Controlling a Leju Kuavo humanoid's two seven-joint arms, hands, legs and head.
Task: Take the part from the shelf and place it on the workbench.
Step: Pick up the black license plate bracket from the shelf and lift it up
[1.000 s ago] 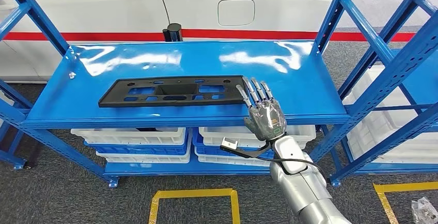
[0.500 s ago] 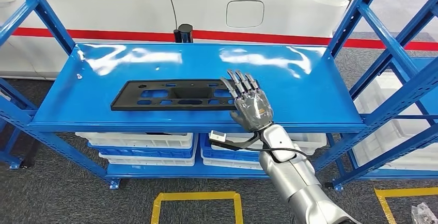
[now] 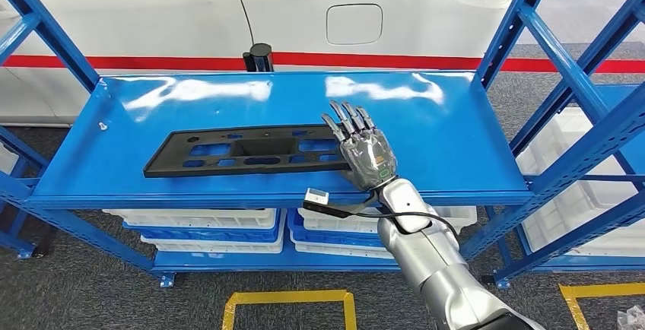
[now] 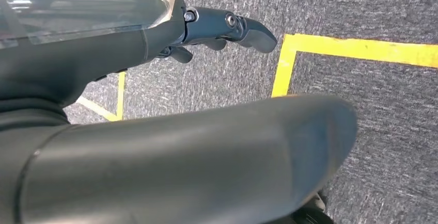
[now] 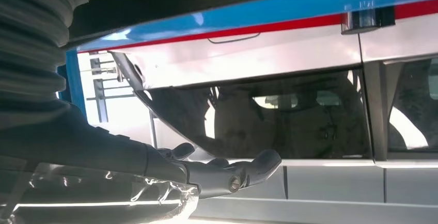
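The long black flat part [image 3: 243, 151], pierced with several cut-outs, lies on the top board of the blue shelf [image 3: 449, 140], nearer its front edge. My right hand [image 3: 365, 155] reaches in from the front, and its straight, spread fingers [image 3: 346, 121] lie over the part's right end. No grip on the part shows. In the right wrist view the same hand [image 5: 206, 170] has its thumb held away from the fingers. My left hand [image 4: 222, 28] hangs over the grey carpet and holds nothing.
White and blue bins [image 3: 198, 223] fill the lower shelf level. Slanted blue uprights [image 3: 532, 33] frame the right side, with another rack beyond. A white car with a red stripe [image 3: 357, 22] stands behind, and a black post [image 3: 260, 52] at the shelf's back edge. Yellow tape [image 3: 285, 299] marks the floor.
The whole picture has shifted, so the camera moved. My right hand has come further onto the shelf, from beside the part's right end to lying over it.
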